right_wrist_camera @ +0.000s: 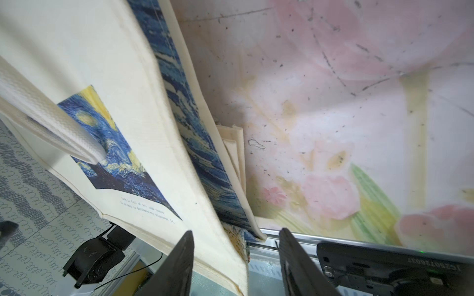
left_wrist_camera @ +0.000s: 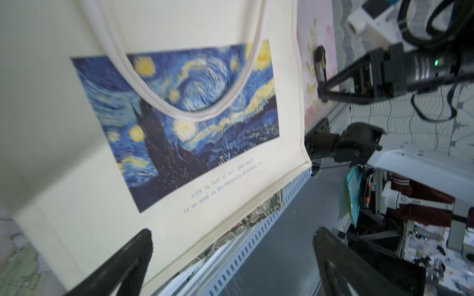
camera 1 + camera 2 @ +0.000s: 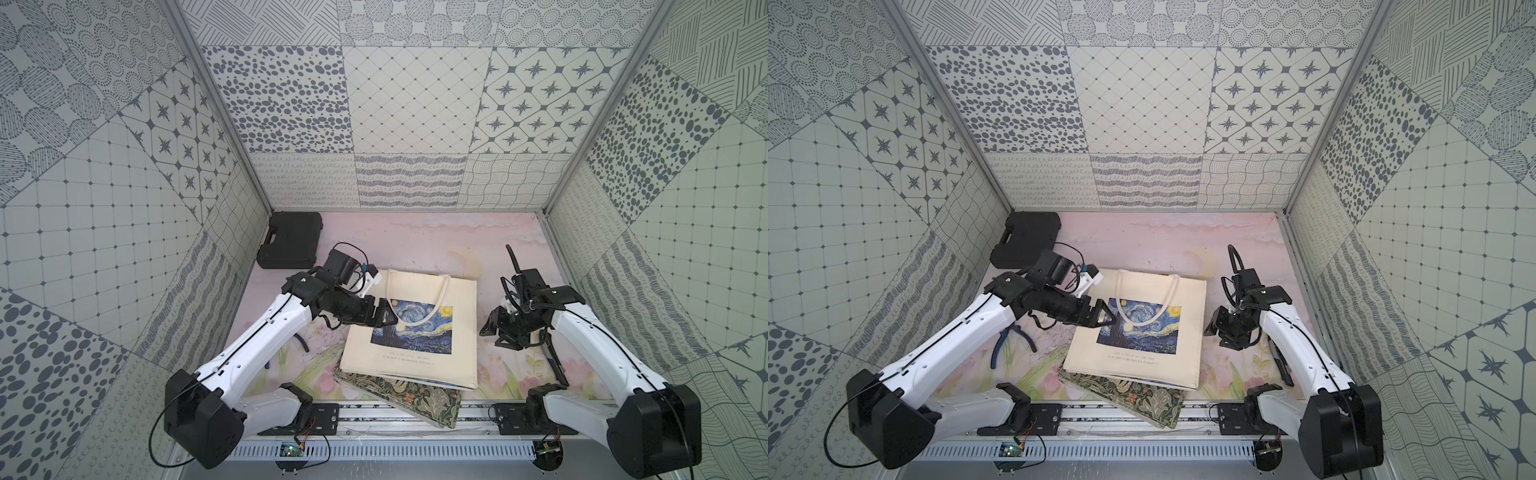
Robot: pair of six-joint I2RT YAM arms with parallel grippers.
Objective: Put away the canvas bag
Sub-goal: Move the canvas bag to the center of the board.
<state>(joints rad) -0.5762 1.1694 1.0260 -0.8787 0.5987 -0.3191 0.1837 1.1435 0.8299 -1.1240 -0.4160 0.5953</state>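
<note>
A closed black plastic carrying case (image 3: 291, 239) sits shut in the far left corner of the pink floral tabletop (image 3: 436, 241), so what it holds cannot be seen. The cream canvas bag with the blue starry-night print (image 3: 415, 332) lies flat and face up near the front middle of the table. It is the top layer of a small stack, and nothing shows inside it. In the right wrist view a second cream bag with a blue print (image 1: 205, 153) peeks out just beneath it. A folded green floral-patterned cloth bag (image 3: 415, 399) sits at the bottom and juts over the front rail. The top bag's white woven handle loop (image 2: 192, 116) rests across the print. The left gripper (image 3: 384, 316) hangs over the bag's left edge beside the print, its jaws spread wide with nothing between them. The right gripper (image 3: 492, 332) is just off the bag's right edge, and in both top views a strip of table shows between it and the cloth. Its jaws are parted and hold nothing. In its wrist view one finger (image 1: 179, 256) overlaps the bag's bottom edge. Blue-handled pliers (image 3: 1013, 340) lie on the table under the left arm.
</note>
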